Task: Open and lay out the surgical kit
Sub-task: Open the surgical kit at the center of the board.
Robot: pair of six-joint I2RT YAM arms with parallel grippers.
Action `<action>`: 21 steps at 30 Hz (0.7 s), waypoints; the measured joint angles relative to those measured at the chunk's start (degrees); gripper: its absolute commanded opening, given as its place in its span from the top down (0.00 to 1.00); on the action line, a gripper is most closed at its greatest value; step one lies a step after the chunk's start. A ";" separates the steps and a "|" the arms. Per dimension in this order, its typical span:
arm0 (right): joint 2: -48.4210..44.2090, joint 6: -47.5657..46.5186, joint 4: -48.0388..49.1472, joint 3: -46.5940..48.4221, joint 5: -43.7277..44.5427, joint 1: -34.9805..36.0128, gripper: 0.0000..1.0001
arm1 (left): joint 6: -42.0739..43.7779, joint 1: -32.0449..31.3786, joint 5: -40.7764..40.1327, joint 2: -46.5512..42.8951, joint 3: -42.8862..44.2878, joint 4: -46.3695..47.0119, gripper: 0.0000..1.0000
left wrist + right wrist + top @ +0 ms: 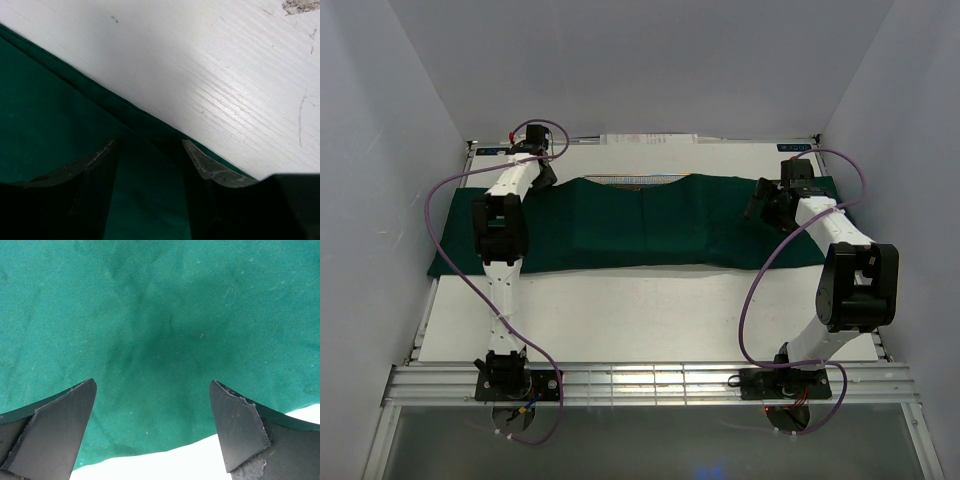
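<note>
right tool [152, 384] open above cloth [150, 300], left tool [149, 142] parted

**A:** How is the overhead view lit?

**B:** Bright, soft and even. The table [650, 310] shows only faint shadows under the arms, and the picture is sharp throughout. The metal rail [650, 381] along the bottom glints.

**A:** And the wrist views?

**B:** In the left one, glare whitens the table at centre right and fades toward the upper left. The left gripper's fingers [95, 180] are nearly black and blurred. In the right one, the green cloth [160, 315] carries a dark shadow mid-frame, and the right gripper's fingers [55, 435] are soft-edged.
</note>
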 measured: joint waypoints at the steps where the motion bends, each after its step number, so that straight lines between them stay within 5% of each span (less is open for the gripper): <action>1: 0.00 0.00 0.02 0.00 0.00 0.00 0.00 | -0.04 0.00 0.02 0.00 0.00 0.00 0.44; 13: 0.00 0.00 0.02 0.00 0.00 0.00 0.00 | 0.31 0.02 0.24 0.00 0.00 0.04 0.70; 21: 0.00 0.00 0.00 0.00 0.00 0.02 0.00 | 0.44 0.02 0.55 0.00 0.00 0.04 0.99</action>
